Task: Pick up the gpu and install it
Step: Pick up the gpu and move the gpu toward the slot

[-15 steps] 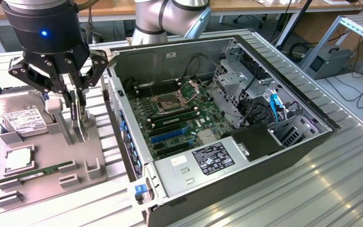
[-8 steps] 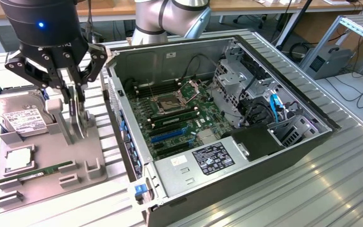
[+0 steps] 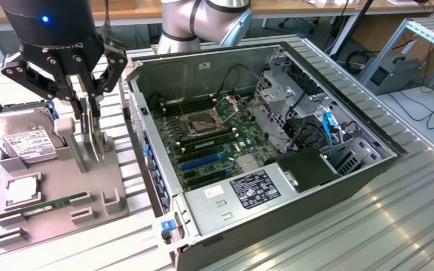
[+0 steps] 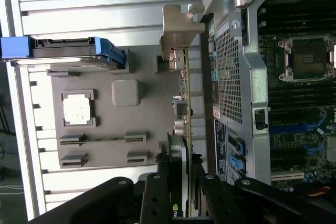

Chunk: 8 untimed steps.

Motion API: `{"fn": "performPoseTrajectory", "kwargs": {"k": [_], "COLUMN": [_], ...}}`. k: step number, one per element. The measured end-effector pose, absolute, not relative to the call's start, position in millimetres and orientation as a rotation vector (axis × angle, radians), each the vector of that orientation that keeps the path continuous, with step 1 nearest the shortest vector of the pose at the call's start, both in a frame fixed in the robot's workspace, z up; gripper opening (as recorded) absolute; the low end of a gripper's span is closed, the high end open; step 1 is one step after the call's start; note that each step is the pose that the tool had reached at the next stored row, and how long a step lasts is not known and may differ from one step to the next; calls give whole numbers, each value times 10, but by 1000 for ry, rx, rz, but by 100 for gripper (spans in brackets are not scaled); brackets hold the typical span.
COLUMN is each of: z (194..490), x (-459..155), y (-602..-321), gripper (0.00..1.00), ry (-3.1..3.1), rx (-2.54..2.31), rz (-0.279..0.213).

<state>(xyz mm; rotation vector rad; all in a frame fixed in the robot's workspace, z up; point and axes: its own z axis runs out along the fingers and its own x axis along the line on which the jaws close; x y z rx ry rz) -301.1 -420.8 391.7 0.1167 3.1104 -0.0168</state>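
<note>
Since my gripper (image 3: 89, 103) clamps the upright gpu (image 3: 91, 138), I judge pick-up in hand, needing a straight lift off the holder (image 3: 51, 214).

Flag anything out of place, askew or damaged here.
Nothing stands out. The gpu stands on edge in the grey tray, the gripper closed on it; the hard drive leans in that tray, seemingly by design.

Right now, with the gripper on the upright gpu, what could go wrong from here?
1. The gripper pinches only the top edge of the gpu, which stands on edge in the grey holder; it may tilt or slip.
2. A skewed lift could snag the holder's slot.
3. The case wall stands between holder and motherboard; the card could clip it.
</note>
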Motion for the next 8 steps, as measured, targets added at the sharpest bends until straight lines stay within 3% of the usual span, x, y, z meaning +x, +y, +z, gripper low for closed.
{"fn": "performPoseTrajectory", "kwargs": {"k": [8], "z": [4017], "x": [-3011], "y": [-4208], "gripper": [27], "ry": [3110], "rx": [117], "rz": [-17]}}
